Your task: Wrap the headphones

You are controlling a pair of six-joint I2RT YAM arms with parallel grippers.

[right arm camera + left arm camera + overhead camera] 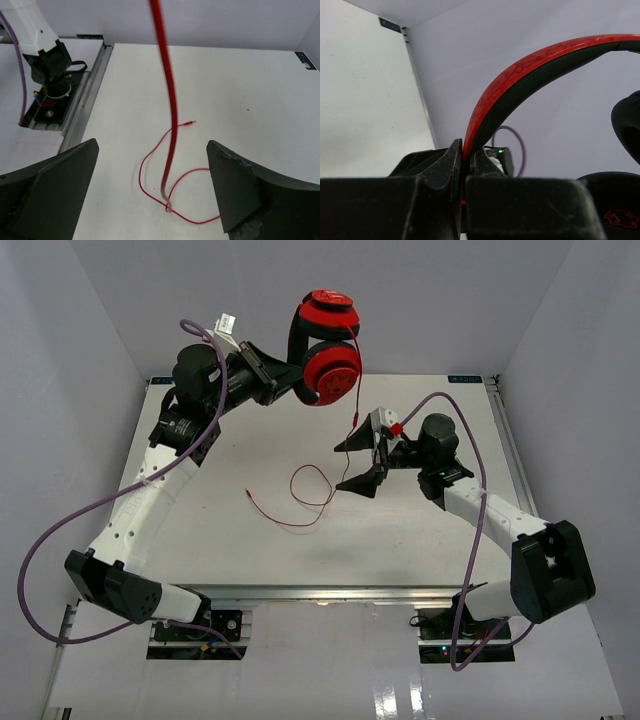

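The left gripper (283, 380) is clamped tight on the headphones (325, 350), pinching the headband between its 2 fingers, and holds them in the air over the far side of the table (230, 440). In the left wrist view the red and dark headband (530, 70) rises out of the closed left gripper (464, 150) and arcs up to the right, with part of a dark ear pad (627, 125) at the right edge. From above, the 2 round red earcups sit one over the other, the upper earcup (330, 310) facing up and the lower earcup (332, 370) facing the camera. The thin red cable (356, 410) drops from the lower earcup toward the right arm, then lies on the table in a loose loop, its free end (248, 492) pointing left. The right gripper (345, 466) is spread fully wide near the middle of the table and has hold of nothing. In the right wrist view the cable (170, 100) hangs straight down through the gap of the right gripper (152, 150), touching neither finger, and meets the loop on the white surface below, where the small plug (189, 122) lies. A purple robot cable (60, 530) trails along the left arm.
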